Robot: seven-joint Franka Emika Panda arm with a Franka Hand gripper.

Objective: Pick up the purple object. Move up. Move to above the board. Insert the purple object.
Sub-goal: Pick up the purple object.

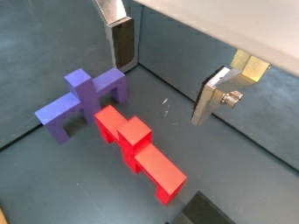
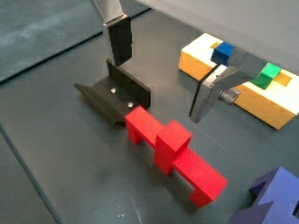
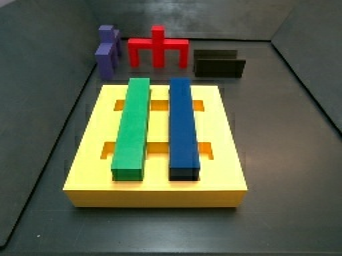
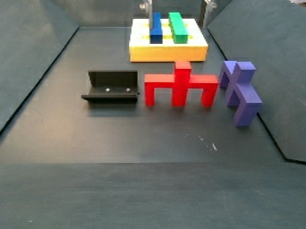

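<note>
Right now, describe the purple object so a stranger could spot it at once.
Start at the yellow board, then the red piece on the dark floor. The purple object stands right beside it, opposite the fixture. It alone is purple; the open end effector hovers above, holding nothing.

A purple object is sitting at the right in a side view, beside a red piece. The silver, dark-padded gripper is hanging above them. A yellow board is carrying green and blue bars; the fixture is showing black.
</note>
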